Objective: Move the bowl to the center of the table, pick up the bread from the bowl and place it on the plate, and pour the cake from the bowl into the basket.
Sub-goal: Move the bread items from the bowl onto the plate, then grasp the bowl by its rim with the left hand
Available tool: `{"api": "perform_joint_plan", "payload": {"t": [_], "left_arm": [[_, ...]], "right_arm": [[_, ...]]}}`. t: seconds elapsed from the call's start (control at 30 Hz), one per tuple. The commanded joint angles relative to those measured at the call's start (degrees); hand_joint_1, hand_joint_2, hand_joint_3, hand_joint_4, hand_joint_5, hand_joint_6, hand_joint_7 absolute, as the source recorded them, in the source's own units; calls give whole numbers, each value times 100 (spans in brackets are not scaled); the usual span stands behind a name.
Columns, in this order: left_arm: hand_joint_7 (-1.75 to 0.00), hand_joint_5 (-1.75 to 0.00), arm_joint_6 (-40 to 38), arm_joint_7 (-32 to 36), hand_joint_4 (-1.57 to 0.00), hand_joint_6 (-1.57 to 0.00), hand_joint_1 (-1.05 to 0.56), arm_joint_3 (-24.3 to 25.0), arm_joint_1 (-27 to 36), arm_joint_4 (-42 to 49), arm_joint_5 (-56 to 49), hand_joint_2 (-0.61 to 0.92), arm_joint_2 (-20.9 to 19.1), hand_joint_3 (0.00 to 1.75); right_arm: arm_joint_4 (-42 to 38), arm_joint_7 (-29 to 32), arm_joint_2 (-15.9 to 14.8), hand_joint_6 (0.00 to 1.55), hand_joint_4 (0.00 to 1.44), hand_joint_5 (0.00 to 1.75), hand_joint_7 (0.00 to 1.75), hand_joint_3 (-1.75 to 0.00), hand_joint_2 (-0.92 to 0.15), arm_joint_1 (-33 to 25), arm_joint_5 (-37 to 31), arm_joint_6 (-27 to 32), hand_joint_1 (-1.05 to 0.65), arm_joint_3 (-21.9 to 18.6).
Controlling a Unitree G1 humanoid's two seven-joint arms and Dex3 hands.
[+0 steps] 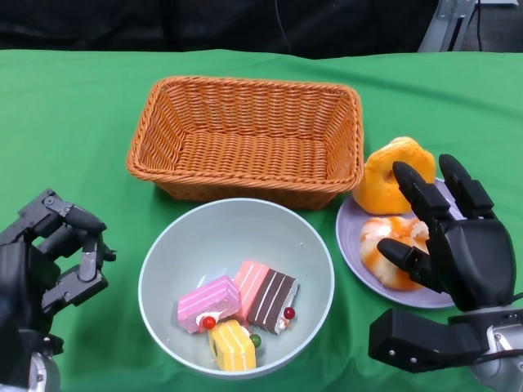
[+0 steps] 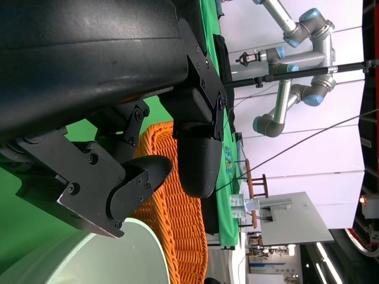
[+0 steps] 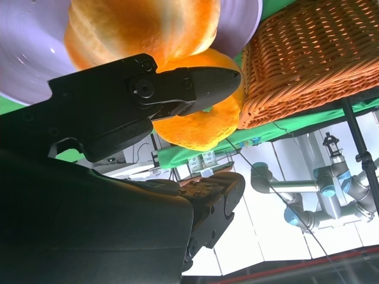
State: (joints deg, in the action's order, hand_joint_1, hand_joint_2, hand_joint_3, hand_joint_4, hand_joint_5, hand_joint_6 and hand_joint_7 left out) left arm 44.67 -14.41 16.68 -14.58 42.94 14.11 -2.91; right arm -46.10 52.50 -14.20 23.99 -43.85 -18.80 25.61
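Green cloth covers the worktop [image 1: 73, 122], and on it we see the bowl [image 1: 192, 237] at the lower centre of the head view, pale grey-green and upright. Inside it lie four cakes: a pink cake [image 1: 207, 301], a salmon-pink cake [image 1: 266, 295] and a brown cake just right of it, and a yellow cake [image 1: 231, 345] nearest the lower rim. Small red and green beads sit among them.

Behind the bowl, at the upper centre, stands the wicker basket [image 1: 245, 135], its near wall just beside the bowl's far rim. At the right of the frame we find the lilac plate [image 1: 351, 237], close to both bowl and basket. Two pieces of bread are there: one orange bread [image 1: 384, 175] leans tilted at the plate's far edge, near the basket's corner, and a glazed bread [image 1: 388, 249] lies flat on the plate.

Our right hand [image 1: 445, 237] is at the lower right, over the plate, fingers spread wide and holding nothing; its fingertips [image 1: 409, 175] are right by the orange bread, though we cannot tell whether they touch it. In the right wrist view a finger [image 3: 195, 83] crosses in front of that bread [image 3: 195, 127].

Our left hand [image 1: 57, 257] is at the lower left, apart from the bowl, fingers curled inward around nothing.
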Motion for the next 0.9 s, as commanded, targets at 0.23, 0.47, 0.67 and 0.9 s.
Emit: {"api": "perform_joint_plan", "payload": {"t": [0.23, 0.47, 0.67, 0.9], "left_arm": [[-141, -163, 25, -70, -80, -80, -2, 24, 19, -22, 64, 54, -108, 116], [-140, -162, -65, -56, -79, -80, -1, 19, 20, -81, 62, 56, -129, 114], [-140, -160, -36, -41, -80, -82, 1, 24, -57, 35, 6, 56, -182, 113], [-137, -159, 28, -137, -80, -81, -2, -6, -82, 97, -32, 56, -261, 109]], "right_arm": [[295, -184, -114, 37, 23, 6, 1, -29, -92, -182, 43, 7, -77, -84], [1367, -473, -163, 61, 60, 20, 7, -11, -92, -884, 1294, -1628, -55, -789], [2898, -2021, 191, 82, 86, 30, 12, -4, -92, -1836, 3234, -2208, -29, -1396], [3941, -3064, 529, 98, 84, 106, 59, -39, -83, -2670, 3951, -2287, -8, -1795]]}}
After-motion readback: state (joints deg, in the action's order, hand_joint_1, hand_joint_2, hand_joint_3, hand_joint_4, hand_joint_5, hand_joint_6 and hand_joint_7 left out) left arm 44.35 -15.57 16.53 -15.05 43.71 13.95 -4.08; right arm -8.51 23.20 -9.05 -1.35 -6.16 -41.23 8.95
